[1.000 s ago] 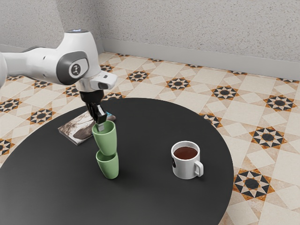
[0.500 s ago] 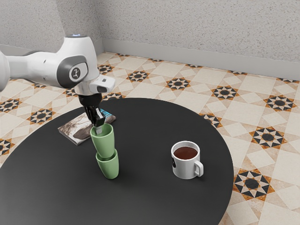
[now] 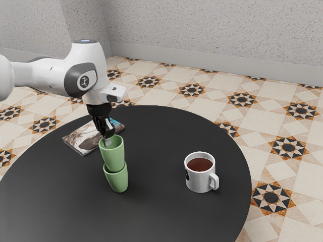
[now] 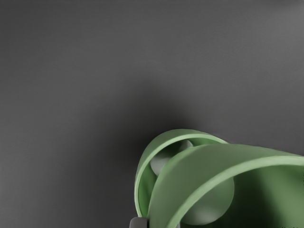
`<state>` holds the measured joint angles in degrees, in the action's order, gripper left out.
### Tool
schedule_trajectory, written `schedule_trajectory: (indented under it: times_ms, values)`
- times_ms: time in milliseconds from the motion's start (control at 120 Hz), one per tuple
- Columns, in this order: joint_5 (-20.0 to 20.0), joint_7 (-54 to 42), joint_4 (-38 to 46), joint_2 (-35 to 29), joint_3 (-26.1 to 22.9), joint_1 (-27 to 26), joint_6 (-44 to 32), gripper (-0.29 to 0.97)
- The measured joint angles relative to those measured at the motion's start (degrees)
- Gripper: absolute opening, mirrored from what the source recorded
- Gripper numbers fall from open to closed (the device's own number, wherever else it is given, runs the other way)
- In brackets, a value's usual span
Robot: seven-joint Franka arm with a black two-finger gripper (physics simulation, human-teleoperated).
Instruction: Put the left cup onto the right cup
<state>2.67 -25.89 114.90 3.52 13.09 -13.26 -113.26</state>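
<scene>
Green on green: the upper green cup [image 3: 112, 153] sits with its base sunk into the mouth of the lower green cup [image 3: 116, 179], leaning a little, and the pair makes a short stack on the black round worktop [image 3: 166, 217]. Our hand [image 3: 107, 132] comes down from the arm at the exterior view's left and is clamped on the far rim of the upper cup, its black fingers pressed close together with the cup's wall between them. To the exterior view's right of the stack, well apart from it, stands a white mug [image 3: 200, 174] holding a dark brown drink, with its handle turned to the right. A book [image 3: 83, 137] lies flat at the worktop's far left edge, just behind the stack. From the wrist, we see the upper cup's [image 4: 223, 166] broad rim close under the hand, the lower cup's [image 4: 140, 180] rim curving out beside it, and the dark worktop [image 4: 71, 95] beyond both.
</scene>
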Motion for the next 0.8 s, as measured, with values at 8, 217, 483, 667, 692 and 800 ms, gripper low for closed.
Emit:
schedule_trajectory:
  times_ms: [8, 217, 483, 667, 692, 800]
  values:
    - [0.0, 0.0, 0.0, 0.0, 0.0, 0.0, 0.0, -0.07]
    - [0.3, -0.1, 0.0, 0.0, -0.2, 0.0, 0.2, 0.25]
    - [0.6, -0.2, -1.8, -0.2, -0.4, 0.1, 1.0, 0.53]
    - [0.6, 1.4, -11.9, -0.2, -0.5, 0.7, 7.9, 0.6]
    - [0.7, 1.9, -13.5, -0.2, -0.6, 1.0, 9.2, 0.61]
    - [0.7, 4.5, -21.6, -0.2, -0.5, 3.0, 14.8, 0.62]
